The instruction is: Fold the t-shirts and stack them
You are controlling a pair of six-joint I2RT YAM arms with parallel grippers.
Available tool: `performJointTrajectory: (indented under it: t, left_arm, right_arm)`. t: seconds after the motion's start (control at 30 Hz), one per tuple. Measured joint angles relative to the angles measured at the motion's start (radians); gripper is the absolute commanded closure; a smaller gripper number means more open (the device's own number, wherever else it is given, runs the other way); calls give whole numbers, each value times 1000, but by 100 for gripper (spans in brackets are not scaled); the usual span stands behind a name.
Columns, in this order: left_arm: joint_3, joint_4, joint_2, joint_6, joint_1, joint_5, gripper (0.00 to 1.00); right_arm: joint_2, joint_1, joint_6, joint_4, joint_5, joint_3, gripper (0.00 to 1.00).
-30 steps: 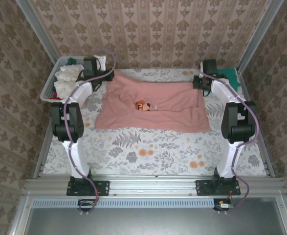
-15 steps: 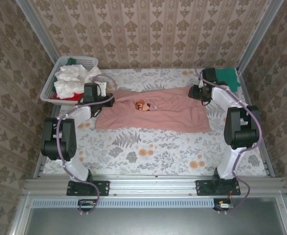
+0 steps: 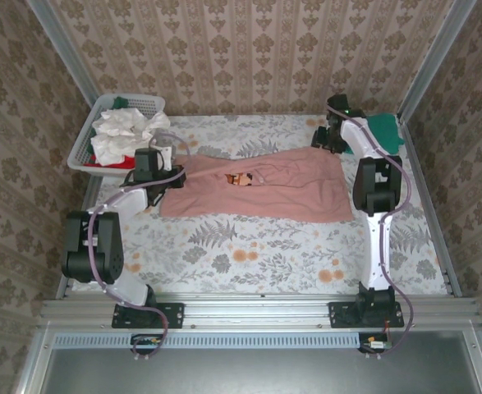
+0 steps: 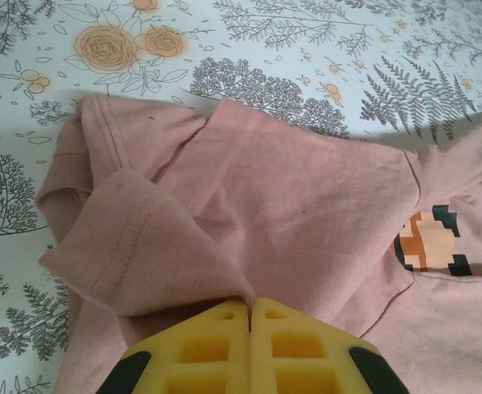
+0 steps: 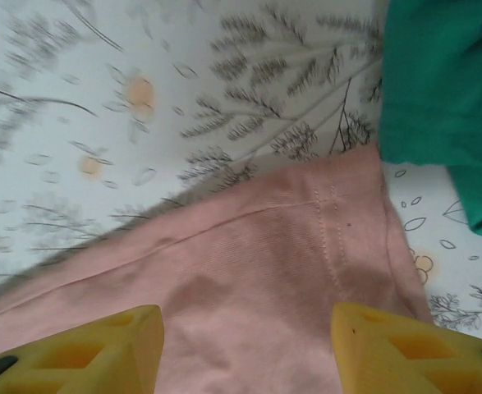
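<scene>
Near half of the flowered table [image 3: 257, 254] is bare, wide open between the arms. Pink t-shirt [image 3: 257, 193] lies low across the middle, passable above. White basket [image 3: 83, 135] heaped with cloth blocks the far left corner; teal t-shirt [image 3: 386, 127] fills the far right corner, just beside the pink one. Left arm [image 3: 89, 250] and right arm [image 3: 376, 185] crowd the side edges.

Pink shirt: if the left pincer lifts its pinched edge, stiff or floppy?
Probably floppy: the pink shirt bunches and folds over at the left pincer. Likely light and thin, so the rest should sag and drag over the tablecloth rather than rise flat.
</scene>
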Motion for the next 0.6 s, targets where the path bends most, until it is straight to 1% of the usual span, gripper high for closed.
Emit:
performJointTrajectory:
  t: [0.1,0.2,0.23,0.3,0.33,0.37,0.4,0.43,0.47,0.53,0.57,0.6]
  left_arm:
    - [-11,-21,-19,0,8,-8,100]
    - [-11,-47,-20,0,28,-10,100]
    - [-11,-50,-20,0,35,-10,100]
    - [-5,-61,-19,0,48,-10,100]
    - [2,-68,-19,0,50,-9,100]
    - [17,-82,-17,0,54,-9,100]
    - [33,-95,-15,0,55,-8,100]
    - [57,-106,-13,0,55,-8,100]
    - [75,-110,-13,0,55,-7,100]
    - [104,-109,-13,0,55,-3,100]
    - [115,-109,-10,0,55,-1,100]
    - [124,-109,-7,0,55,2,100]
  right_arm:
    - [45,0,-7,-42,0,31,55]
    - [48,-2,-11,-68,0,32,66]
    - [48,-2,-11,-73,0,40,71]
    - [48,-2,-20,-80,0,53,77]
    - [48,-3,-26,-88,0,66,79]
    - [48,-4,-26,-93,0,80,75]
    - [48,-4,-24,-98,0,93,67]
    - [48,-4,-24,-104,1,107,54]
    - [48,-4,-23,-106,2,114,51]
    - [47,-5,-29,-108,9,117,49]
    - [47,-6,-27,-108,13,117,45]
    - [47,-7,-25,-107,13,117,44]
